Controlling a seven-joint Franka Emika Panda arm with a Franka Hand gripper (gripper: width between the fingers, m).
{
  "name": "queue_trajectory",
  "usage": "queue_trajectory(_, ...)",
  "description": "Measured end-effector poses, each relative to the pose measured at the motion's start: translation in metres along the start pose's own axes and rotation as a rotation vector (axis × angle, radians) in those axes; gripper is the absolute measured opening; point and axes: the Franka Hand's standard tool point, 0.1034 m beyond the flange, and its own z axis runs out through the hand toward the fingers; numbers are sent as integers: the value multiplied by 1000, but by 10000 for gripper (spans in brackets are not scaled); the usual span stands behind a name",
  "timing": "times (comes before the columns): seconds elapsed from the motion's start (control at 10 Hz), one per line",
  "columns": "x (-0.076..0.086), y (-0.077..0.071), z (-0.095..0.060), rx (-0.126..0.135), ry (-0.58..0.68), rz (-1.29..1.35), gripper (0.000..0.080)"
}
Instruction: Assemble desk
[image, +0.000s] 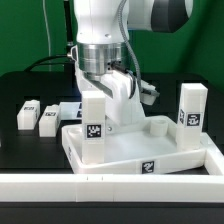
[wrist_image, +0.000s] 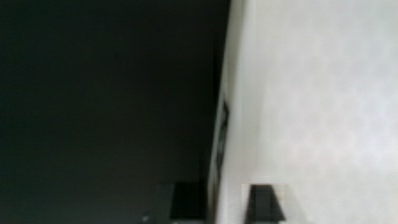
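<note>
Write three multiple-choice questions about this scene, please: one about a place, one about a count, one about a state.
1. Where do the loose legs lie?
A. on the black table, at the exterior view's left of the desk top
B. inside the desk top
C. on the arm

2. How many legs stand on the desk top?
A. one
B. two
C. four

3. How is the gripper?
A. wide open
B. shut
C. out of view

Answers:
1 A: both lie flat on the table beside the desk top.
2 B: a front leg and a right leg stand upright.
3 B: its fingertips stand close together.
</note>
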Motion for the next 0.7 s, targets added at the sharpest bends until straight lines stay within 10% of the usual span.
queue_trajectory(0.7, 19, 9, -2, -5, 24, -428, 72)
